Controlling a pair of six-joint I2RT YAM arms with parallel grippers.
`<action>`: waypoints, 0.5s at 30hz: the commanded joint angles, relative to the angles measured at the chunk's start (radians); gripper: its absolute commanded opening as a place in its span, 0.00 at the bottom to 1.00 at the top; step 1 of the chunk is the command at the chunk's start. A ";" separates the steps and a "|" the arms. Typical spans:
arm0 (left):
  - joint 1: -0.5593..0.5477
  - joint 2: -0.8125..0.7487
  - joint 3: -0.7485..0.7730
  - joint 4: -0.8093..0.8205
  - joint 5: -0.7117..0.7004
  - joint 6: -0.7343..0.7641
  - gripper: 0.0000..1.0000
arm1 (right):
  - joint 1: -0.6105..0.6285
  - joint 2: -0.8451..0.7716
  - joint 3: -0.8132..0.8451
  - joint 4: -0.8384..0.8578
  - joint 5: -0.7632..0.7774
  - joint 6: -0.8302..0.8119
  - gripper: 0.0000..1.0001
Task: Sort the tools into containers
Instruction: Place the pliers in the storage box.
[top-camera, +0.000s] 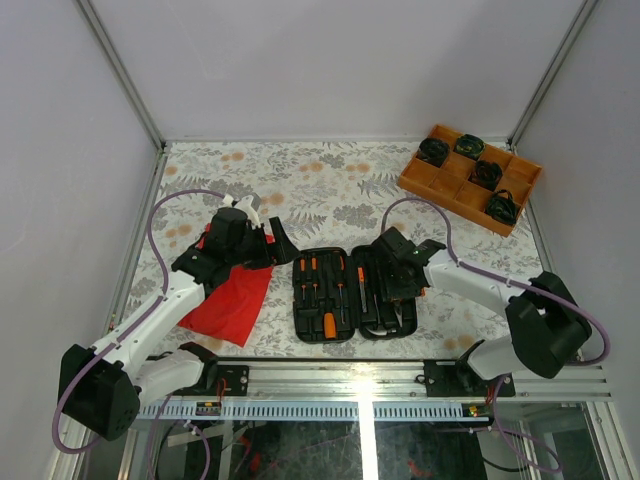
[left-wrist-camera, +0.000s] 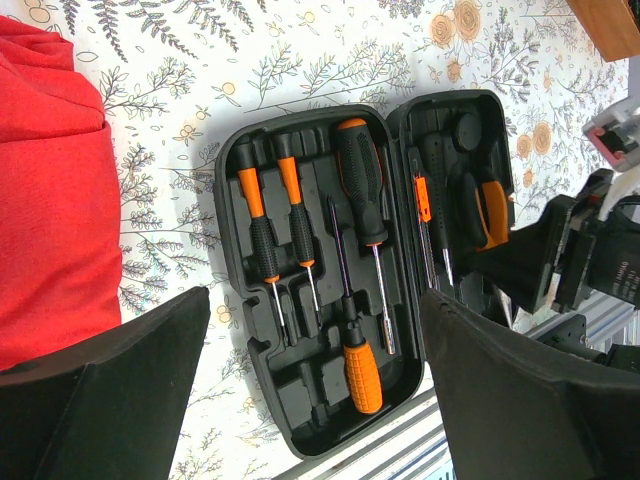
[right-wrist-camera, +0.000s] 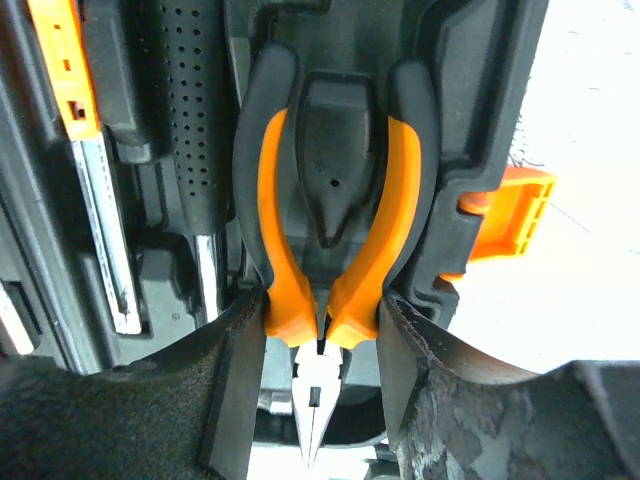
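The left gripper's (left-wrist-camera: 315, 300) jaws gape while the right gripper's (right-wrist-camera: 320, 330) seem clamped on the pliers (right-wrist-camera: 275, 220) between them, which a skewed release might unseat.

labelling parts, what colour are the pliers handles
The pliers are orange with black outer grips; right wrist view.

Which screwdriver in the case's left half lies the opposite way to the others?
The all-orange-handled screwdriver: its handle is at the near end, the other three screwdrivers at the far end.
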 joint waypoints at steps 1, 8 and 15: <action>0.008 -0.006 0.027 0.003 -0.012 0.008 0.84 | -0.007 -0.090 0.064 -0.053 0.032 -0.002 0.23; 0.008 -0.007 0.022 0.005 -0.010 0.007 0.84 | -0.008 -0.139 0.082 -0.061 0.038 -0.013 0.19; 0.008 -0.011 0.022 0.006 -0.007 0.005 0.84 | -0.008 -0.066 0.082 -0.023 0.095 -0.041 0.19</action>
